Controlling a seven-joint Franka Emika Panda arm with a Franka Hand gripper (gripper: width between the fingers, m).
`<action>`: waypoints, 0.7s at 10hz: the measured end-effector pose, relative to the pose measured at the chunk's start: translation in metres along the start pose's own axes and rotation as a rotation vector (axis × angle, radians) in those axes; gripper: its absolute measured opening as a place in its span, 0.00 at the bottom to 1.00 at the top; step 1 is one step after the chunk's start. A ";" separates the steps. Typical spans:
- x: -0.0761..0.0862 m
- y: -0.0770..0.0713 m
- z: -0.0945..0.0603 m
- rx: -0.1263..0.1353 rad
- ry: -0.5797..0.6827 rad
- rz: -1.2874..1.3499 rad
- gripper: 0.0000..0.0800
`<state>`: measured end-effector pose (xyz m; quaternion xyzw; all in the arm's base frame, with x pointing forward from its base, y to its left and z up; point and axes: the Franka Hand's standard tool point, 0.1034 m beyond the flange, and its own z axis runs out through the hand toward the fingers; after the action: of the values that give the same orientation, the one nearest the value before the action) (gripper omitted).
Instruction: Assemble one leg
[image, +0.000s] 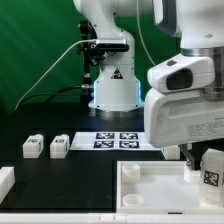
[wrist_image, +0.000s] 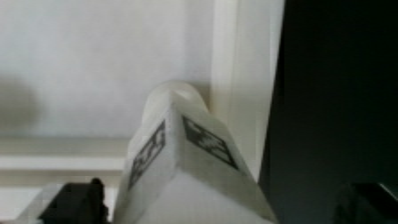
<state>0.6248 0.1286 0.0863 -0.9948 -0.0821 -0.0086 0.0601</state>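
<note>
In the wrist view a white leg (wrist_image: 192, 150) with black-and-white tags stands between my gripper's (wrist_image: 221, 205) two dark fingers. A narrow gap shows beside one finger (wrist_image: 75, 205) and a wider dark gap beside the other. The leg stands by the raised rim (wrist_image: 249, 90) of the white tray. In the exterior view the gripper (image: 203, 160) hangs over the tray's (image: 150, 185) near corner at the view's right. The same leg (image: 212, 170) stands upright there. Two more legs (image: 33, 146) (image: 60, 146) lie on the black table at the view's left.
The marker board (image: 117, 140) lies behind the tray, in front of the arm's base (image: 112, 85). Another white part (image: 5, 182) shows at the exterior view's left edge. A green curtain hangs at the back.
</note>
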 end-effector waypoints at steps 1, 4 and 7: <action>0.004 0.000 0.000 -0.014 0.033 -0.194 0.81; 0.001 0.010 0.007 -0.020 0.029 -0.480 0.81; 0.001 0.010 0.007 -0.019 0.029 -0.476 0.56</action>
<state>0.6272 0.1198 0.0783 -0.9476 -0.3134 -0.0378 0.0481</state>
